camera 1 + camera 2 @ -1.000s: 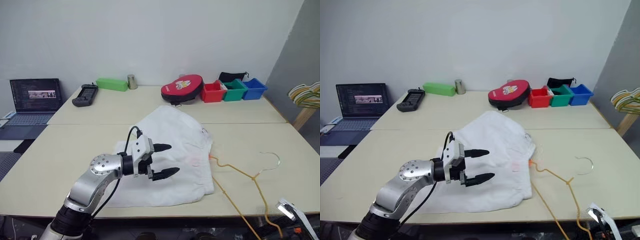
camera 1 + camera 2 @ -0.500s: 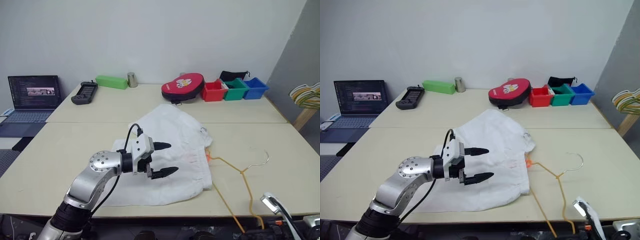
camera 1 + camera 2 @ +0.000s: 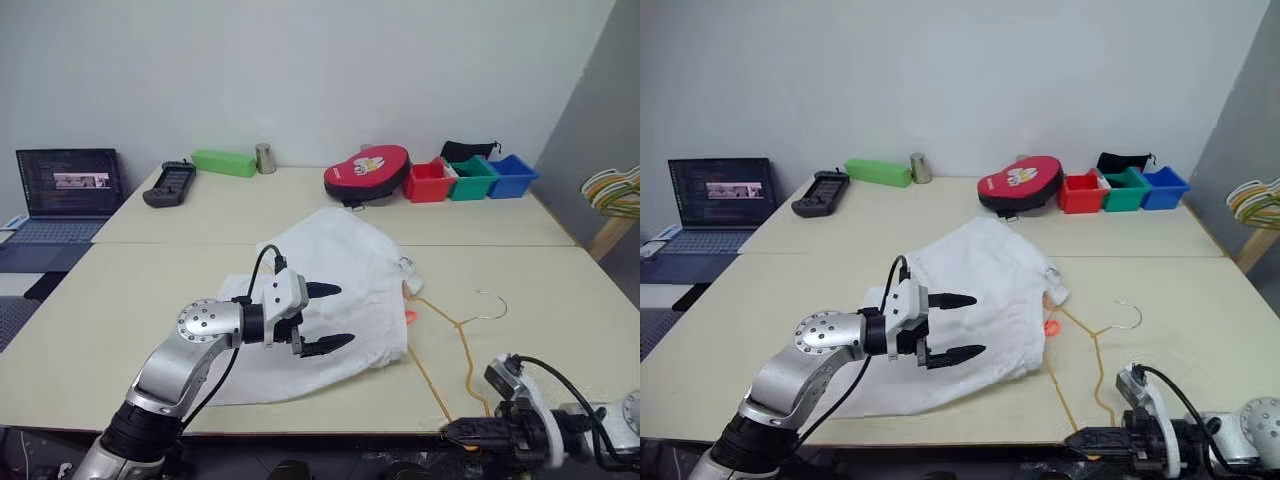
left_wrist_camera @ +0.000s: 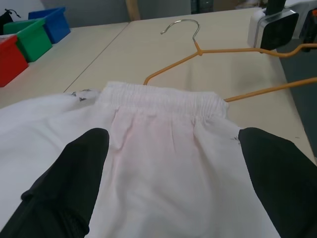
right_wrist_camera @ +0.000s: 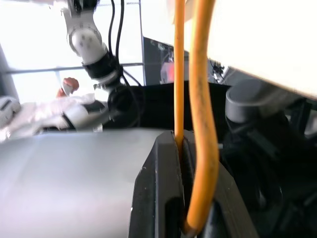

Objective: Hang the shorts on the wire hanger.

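The white shorts lie spread on the middle of the table. My left gripper hovers just above them, open, with nothing between its fingers. The left wrist view looks over the shorts' elastic waistband. The yellow wire hanger reaches to the shorts' right edge, its hook pointing right. At the table's front edge my right gripper is shut on the hanger's near end. In the right wrist view the wire runs up between the black fingers.
Along the far edge stand a red pouch, red, green and blue bins, a green box, a metal cup and a black controller. A laptop sits far left. A bunch of hangers hangs at the right.
My right arm has swung left along the table's front edge, dragging the hanger left towards the shorts and nudging their right edge. The left gripper stays open in place.
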